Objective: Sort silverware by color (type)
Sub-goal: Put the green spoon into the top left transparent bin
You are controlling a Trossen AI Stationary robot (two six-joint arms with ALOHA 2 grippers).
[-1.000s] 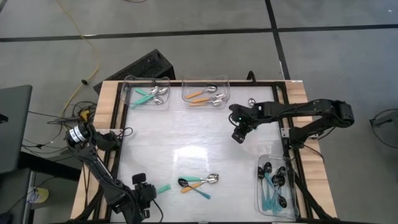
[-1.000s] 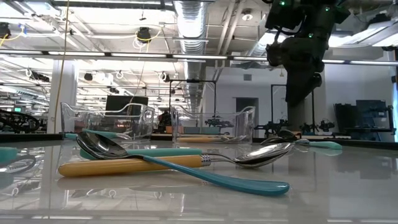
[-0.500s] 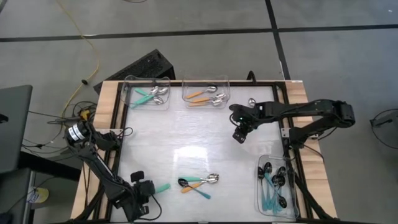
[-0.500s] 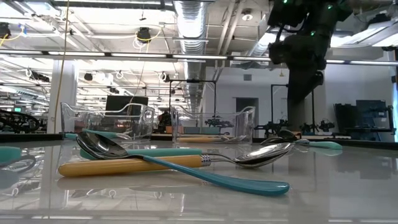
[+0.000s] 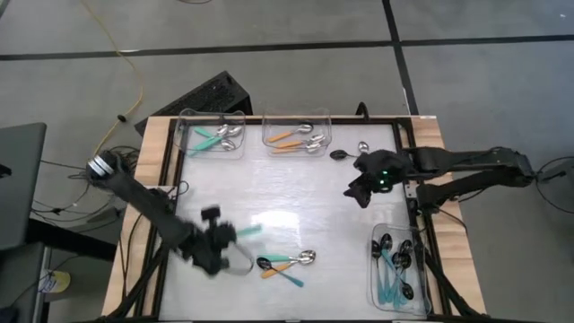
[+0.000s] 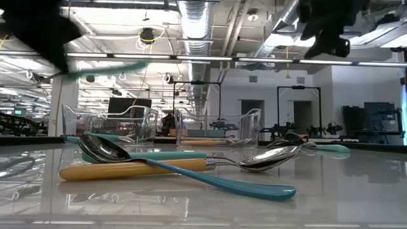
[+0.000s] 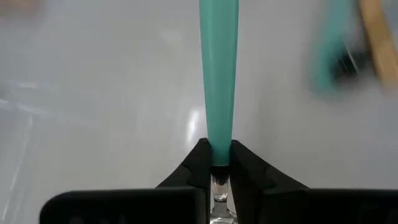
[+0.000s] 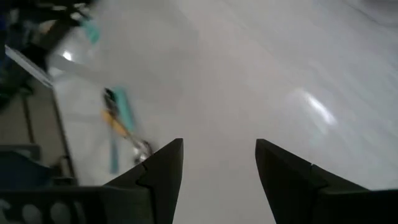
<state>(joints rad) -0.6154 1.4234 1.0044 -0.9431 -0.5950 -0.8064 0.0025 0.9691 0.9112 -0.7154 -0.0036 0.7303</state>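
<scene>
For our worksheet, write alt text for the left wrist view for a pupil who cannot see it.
The left gripper is shut on a spoon's teal handle, which points straight away from the camera above the pale table. Blurred teal and orange handles lie farther off.

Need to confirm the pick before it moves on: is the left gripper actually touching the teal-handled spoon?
Touching. The left wrist view shows the left gripper shut on the teal-handled spoon, its fingers pressed against both sides of the handle with no gap.

Three bins (image 5: pixel 213 119) (spoons uncounted)
</scene>
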